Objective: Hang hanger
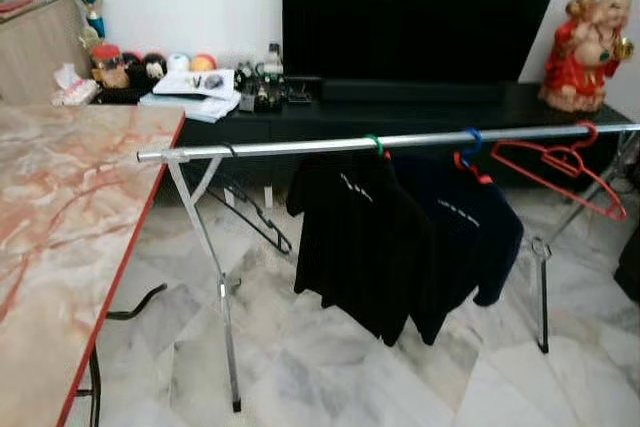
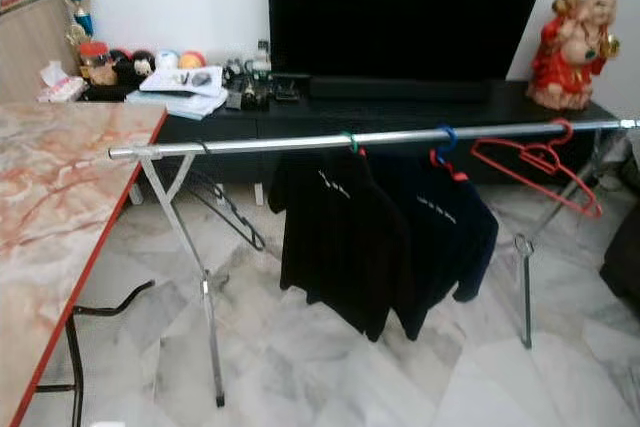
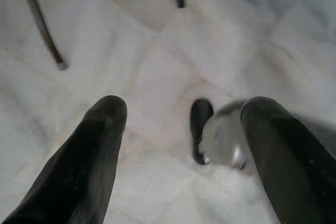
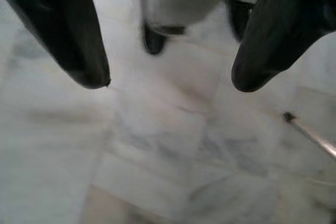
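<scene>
A silver clothes rail [image 1: 300,146] on crossed metal legs stands across the room in front of me. Two black shirts hang from it, one on a green hanger [image 1: 374,144], one on a blue hanger [image 1: 472,141]. An empty red hanger [image 1: 560,163] hangs near the rail's right end, and a bare black hanger [image 1: 255,212] dangles near the left legs. My left gripper [image 3: 184,111] is open, pointing down at the marble floor. My right gripper [image 4: 170,82] is also open above the floor, holding nothing.
A marble-topped table with a red edge [image 1: 120,267] fills the left side, close to the rail's left legs. Behind the rail runs a low black TV cabinet [image 1: 420,107] with a large dark screen, a red figurine [image 1: 585,47] at its right end and clutter at its left. White marble floor [image 1: 330,377] lies before the rack.
</scene>
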Tool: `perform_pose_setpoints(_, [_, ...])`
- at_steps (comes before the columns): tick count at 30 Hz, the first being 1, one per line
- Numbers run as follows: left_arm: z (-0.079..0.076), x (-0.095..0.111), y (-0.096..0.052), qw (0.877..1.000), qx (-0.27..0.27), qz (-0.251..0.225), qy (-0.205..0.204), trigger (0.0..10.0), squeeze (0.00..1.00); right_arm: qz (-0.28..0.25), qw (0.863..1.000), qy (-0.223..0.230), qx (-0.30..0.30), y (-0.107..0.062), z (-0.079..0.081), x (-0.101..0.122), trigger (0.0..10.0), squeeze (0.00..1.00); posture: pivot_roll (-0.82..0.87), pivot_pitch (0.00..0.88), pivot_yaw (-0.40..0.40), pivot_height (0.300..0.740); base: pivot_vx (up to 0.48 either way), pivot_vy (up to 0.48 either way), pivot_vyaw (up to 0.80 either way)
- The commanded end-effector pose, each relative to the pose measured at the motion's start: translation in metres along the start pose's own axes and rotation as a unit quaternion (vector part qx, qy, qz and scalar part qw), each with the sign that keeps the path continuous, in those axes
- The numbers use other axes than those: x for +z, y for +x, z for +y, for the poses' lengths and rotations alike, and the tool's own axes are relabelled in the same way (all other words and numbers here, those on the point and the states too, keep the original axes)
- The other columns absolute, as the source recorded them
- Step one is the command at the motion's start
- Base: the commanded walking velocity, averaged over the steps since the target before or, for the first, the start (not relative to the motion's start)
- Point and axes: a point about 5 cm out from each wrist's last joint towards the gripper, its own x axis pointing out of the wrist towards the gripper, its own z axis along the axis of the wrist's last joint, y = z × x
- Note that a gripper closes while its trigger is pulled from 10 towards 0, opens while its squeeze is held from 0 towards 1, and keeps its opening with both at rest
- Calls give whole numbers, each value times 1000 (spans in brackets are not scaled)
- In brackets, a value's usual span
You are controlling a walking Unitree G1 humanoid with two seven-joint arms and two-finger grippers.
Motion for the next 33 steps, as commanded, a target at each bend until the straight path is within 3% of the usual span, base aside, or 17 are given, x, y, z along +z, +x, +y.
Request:
perform_pose_setpoints(1, [-6, 0, 1, 1000, -4, 4, -5, 10000, 0, -2, 1000, 3, -5, 0, -3, 1, 10000, 0, 36, 0, -27, 740, 334, 0, 0])
perform_pose_setpoints(14, [-9, -3, 2, 1000, -4, 11, -4, 10000, 0, -10, 1000, 2, 0, 0, -3, 3, 10000, 0, 29, 0, -27, 740, 328, 0, 0])
perform_pose_setpoints(33, [-11, -5, 2, 1000, -5, 19, 5, 10000, 0, -15, 1000, -5, 11, 0, -2, 5, 10000, 0, 9, 0, -16, 740, 0, 0, 0])
